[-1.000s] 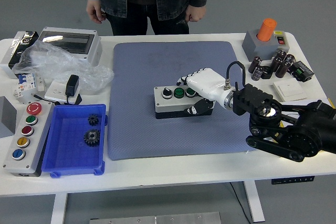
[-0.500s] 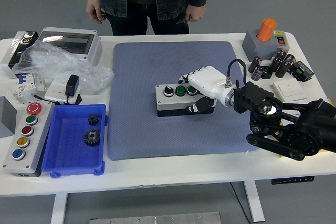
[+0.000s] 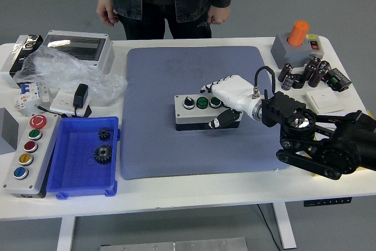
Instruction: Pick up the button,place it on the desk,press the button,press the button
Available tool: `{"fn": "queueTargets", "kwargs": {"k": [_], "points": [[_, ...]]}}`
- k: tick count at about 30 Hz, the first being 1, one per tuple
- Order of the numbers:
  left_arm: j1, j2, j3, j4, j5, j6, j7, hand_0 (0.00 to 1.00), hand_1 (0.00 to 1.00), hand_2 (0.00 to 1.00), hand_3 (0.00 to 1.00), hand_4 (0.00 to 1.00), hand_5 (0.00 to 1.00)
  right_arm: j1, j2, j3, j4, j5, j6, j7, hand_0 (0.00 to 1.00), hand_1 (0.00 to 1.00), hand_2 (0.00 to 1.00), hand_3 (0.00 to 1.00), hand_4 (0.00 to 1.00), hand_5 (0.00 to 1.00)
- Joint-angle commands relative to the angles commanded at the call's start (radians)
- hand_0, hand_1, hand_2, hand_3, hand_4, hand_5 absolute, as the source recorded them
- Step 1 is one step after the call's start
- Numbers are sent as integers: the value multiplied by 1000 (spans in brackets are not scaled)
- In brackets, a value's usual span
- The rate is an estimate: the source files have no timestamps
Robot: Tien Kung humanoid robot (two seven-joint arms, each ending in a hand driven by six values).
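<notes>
On the table (image 3: 176, 189), blue bin (image 3: 70, 171) holds two gears (image 3: 103, 145).

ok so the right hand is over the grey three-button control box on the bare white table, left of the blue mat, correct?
Not quite. The head view shows the robot's right hand over the grey three-button control box, but the box sits on the blue-grey mat, near its middle, not on the bare white table left of it.

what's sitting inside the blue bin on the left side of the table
Two dark gears lie inside the blue bin: a smaller gear toward the back and a larger gear nearer the front. Nothing covers the bin, so its whole floor is visible.
</notes>
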Motion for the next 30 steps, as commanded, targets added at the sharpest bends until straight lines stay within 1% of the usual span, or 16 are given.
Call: {"fn": "queueTargets", "kwargs": {"k": [6, 9, 10, 11, 15, 16, 17, 21, 22, 24, 27, 28, 30], "points": [[-1, -1, 1, 0, 0, 0, 0, 663, 691, 615, 642, 638, 347, 1, -8, 18, 13, -6, 5, 5, 759, 781, 864, 919, 998, 603], [-2, -2, 2, 0, 0, 0, -1, 663, 691, 615, 642, 638, 347, -1, -24, 47, 39, -10, 17, 6, 759, 781, 864, 919, 998, 603], [-2, -2, 2, 0, 0, 0, -1, 663, 691, 614, 642, 637, 347, -2, -32, 61, 51, -10, 22, 6, 758, 781, 869, 925, 998, 630], [-2, -2, 3, 0, -1, 0, -1, 663, 691, 614, 642, 637, 347, -4, -41, 76, 64, -9, 27, 7, 758, 781, 869, 925, 998, 630], [-2, -1, 2, 0, 0, 0, -1, 663, 691, 614, 642, 637, 347, -39, -103, 162, 146, -4, 48, 4, 758, 781, 869, 925, 998, 630], [-2, -1, 1, 0, 1, 0, -1, 663, 691, 614, 640, 636, 348, -54, -120, 184, 167, -3, 53, 1, 762, 781, 896, 965, 998, 644], [-1, -1, 1, 0, 1, 0, -1, 663, 691, 614, 640, 636, 348, -75, -141, 215, 194, -2, 56, -4, 762, 781, 896, 965, 998, 644], [3, -3, -1, 0, 1, 0, -1, 663, 691, 614, 640, 636, 348, -165, -224, 341, 303, -24, 41, -29, 762, 781, 896, 965, 998, 644], [4, -4, -1, 0, 1, 0, -1, 663, 690, 612, 640, 633, 348, -187, -242, 374, 330, -36, 35, -38, 771, 782, 885, 959, 998, 735], [6, -5, -2, 1, 1, 0, -1, 663, 690, 612, 640, 633, 348, -238, -284, 445, 389, -73, 26, -67, 771, 782, 885, 959, 998, 735], [6, -5, -3, 1, 1, 0, -1, 663, 690, 612, 640, 633, 348, -296, -328, 526, 460, -119, 31, -109, 771, 782, 885, 959, 998, 735], [6, -4, -3, 1, 1, 0, -2, 662, 690, 612, 639, 630, 349, -318, -343, 556, 489, -137, 38, -127, 751, 752, 803, 909, 998, 837], [5, -3, -5, 1, 2, 1, -2, 662, 690, 612, 639, 630, 349, -353, -367, 610, 544, -158, 65, -165, 751, 752, 803, 909, 998, 837]]}}
